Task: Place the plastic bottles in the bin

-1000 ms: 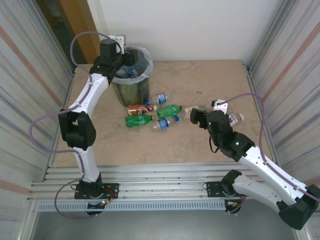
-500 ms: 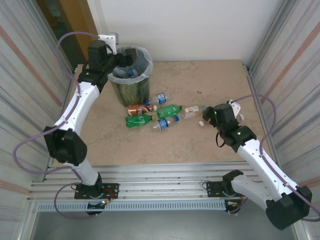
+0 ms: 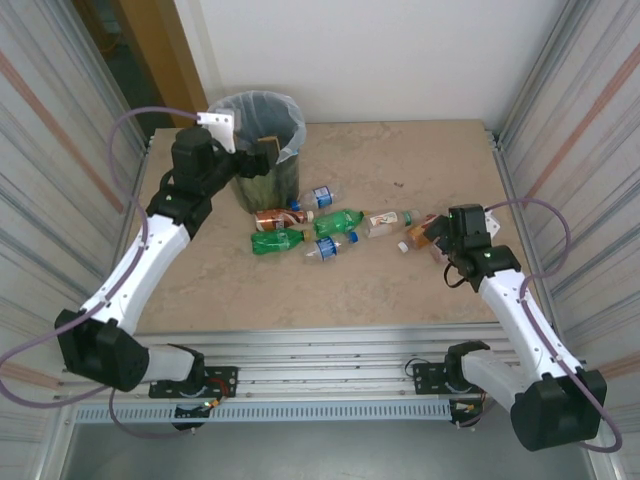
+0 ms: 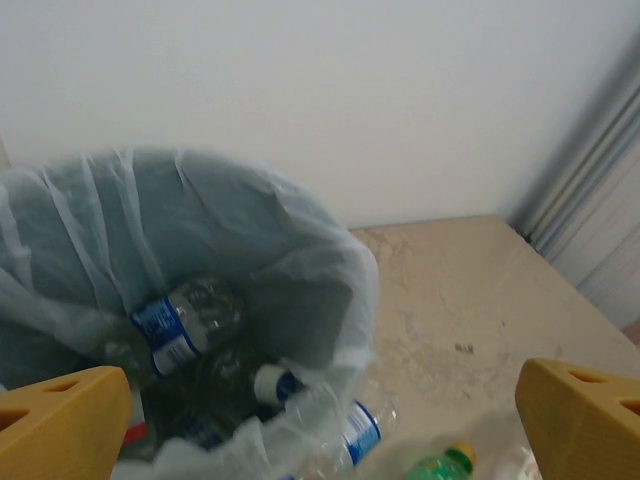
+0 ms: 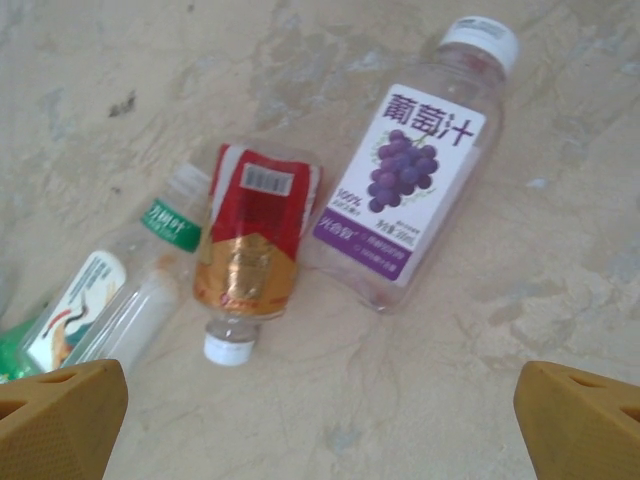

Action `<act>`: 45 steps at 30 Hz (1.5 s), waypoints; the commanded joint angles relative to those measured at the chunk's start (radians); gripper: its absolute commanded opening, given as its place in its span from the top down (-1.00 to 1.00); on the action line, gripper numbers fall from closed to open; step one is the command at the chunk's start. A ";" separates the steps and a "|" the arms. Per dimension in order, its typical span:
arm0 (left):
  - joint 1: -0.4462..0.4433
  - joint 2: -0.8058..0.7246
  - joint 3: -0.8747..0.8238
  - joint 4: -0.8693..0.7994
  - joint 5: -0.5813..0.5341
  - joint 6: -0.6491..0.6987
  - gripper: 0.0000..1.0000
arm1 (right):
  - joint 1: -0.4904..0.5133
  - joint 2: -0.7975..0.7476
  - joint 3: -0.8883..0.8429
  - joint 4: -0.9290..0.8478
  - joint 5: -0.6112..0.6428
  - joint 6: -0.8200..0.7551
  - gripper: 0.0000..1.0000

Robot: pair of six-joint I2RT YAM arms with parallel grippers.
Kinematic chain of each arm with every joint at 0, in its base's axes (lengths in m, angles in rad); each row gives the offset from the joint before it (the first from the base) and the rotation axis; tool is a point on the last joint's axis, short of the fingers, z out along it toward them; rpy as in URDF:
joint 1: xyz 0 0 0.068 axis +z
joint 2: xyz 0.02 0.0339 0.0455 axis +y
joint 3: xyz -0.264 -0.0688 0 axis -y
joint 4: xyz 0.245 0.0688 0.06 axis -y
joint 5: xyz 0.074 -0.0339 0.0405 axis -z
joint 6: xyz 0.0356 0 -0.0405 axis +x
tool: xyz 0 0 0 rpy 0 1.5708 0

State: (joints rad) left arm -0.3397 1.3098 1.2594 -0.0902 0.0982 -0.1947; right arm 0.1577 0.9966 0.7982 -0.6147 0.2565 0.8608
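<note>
The bin [image 3: 285, 118], dark with a pale bag liner, stands at the far left; in the left wrist view its liner [image 4: 330, 260] holds a blue-labelled bottle [image 4: 178, 330] and others. My left gripper [image 3: 256, 158] hangs open at the bin's near rim, nothing between its yellow fingers [image 4: 60, 425]. Several plastic bottles lie mid-table: a brown-orange one [image 3: 272, 216], two green ones [image 3: 338, 220] [image 3: 278, 241], and clear blue-labelled ones [image 3: 315, 196]. My right gripper [image 3: 437, 232] is open above a red-labelled bottle [image 5: 255, 245], beside a grape-label bottle [image 5: 425, 170] and a green-banded clear bottle [image 5: 130, 290].
Corrugated metal walls [image 3: 585, 150] close in both sides and a white wall stands behind. Aluminium rails [image 3: 320, 355] run along the near edge by the arm bases. Bare tabletop [image 3: 400, 160] stretches to the right of the bin.
My left gripper has opened and drawn back from over the bin to its near rim. My right gripper has swung right, from the clear bottle to over the red-labelled one.
</note>
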 commanded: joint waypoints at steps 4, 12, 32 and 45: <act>-0.034 -0.138 -0.130 0.042 -0.048 -0.074 -0.97 | -0.119 0.094 -0.011 0.002 -0.078 -0.016 -0.95; -0.042 -0.224 -0.215 0.028 -0.088 -0.117 -0.97 | -0.277 0.263 0.023 0.090 -0.209 -0.062 -0.95; -0.044 -0.163 -0.213 0.030 -0.061 -0.133 -0.98 | -0.349 0.646 0.240 0.161 -0.277 -0.080 -0.95; -0.044 -0.138 -0.215 0.043 -0.041 -0.143 -0.97 | -0.349 0.709 0.213 0.151 -0.279 -0.104 -0.86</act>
State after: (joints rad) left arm -0.3756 1.1652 1.0504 -0.0727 0.0418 -0.3202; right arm -0.1856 1.6897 1.0248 -0.4416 -0.0242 0.7895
